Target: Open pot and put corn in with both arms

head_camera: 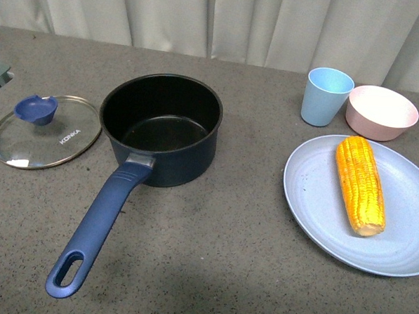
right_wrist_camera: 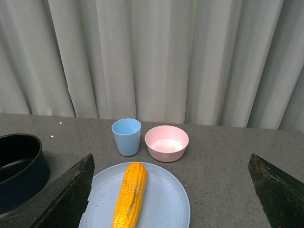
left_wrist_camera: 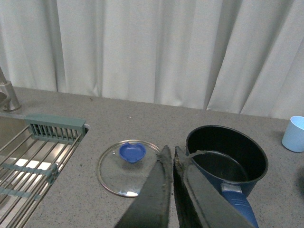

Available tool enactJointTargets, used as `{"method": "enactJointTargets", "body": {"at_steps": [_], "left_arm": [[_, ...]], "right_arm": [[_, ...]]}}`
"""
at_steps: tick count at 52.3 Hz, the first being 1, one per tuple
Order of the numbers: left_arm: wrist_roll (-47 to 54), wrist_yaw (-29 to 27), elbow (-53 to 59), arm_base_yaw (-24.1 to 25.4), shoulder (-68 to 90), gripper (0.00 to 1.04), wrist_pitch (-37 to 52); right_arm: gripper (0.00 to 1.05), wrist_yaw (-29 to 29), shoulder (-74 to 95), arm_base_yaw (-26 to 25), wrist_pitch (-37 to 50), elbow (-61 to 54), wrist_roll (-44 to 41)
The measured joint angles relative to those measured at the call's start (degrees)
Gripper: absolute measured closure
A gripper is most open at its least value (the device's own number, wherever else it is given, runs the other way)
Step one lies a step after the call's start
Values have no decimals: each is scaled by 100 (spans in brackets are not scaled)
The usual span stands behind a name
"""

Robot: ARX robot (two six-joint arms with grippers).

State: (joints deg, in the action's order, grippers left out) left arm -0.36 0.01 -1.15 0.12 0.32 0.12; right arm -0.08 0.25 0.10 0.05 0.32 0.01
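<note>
Front view: dark navy round saucepan uncovered, black inside; yellow-orange corn cob on pale blue plate. Left gripper pressed together, right gripper spread.

The pot is dark navy outside and black inside, with a blue handle. The corn is yellow-orange with neat kernel rows, and the plate is pale blue. The cup is light blue, the bowl pink. The lid is clear glass, silver-rimmed, with a blue knob. The tabletop is speckled grey.
</note>
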Motion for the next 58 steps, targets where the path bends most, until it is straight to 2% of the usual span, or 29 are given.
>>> {"method": "enactJointTargets", "body": {"at_steps": [6, 12, 19, 23, 27, 40, 58], "left_arm": [[2, -4, 0, -2, -2, 76, -2], [4, 0, 0, -2, -4, 51, -4], [4, 0, 0, -2, -4, 32, -4], [4, 0, 0, -2, -4, 19, -4], [7, 0, 0, -2, -4, 7, -4], [11, 0, 0, -2, -4, 7, -4], [11, -2, 0, -2, -4, 7, -4]], "right_arm": [[9, 619, 439, 63, -437, 170, -339], [9, 382, 1980, -227, 251, 363, -179], [9, 81, 3906, -177, 1410, 774, 146], [9, -28, 5101, -79, 1770, 1182, 317], [9, -184, 6102, 9, 1720, 1578, 463], [9, -9, 9191, 164, 1384, 3268, 1073], [9, 66, 10524, 485, 1246, 4085, 1051]]}}
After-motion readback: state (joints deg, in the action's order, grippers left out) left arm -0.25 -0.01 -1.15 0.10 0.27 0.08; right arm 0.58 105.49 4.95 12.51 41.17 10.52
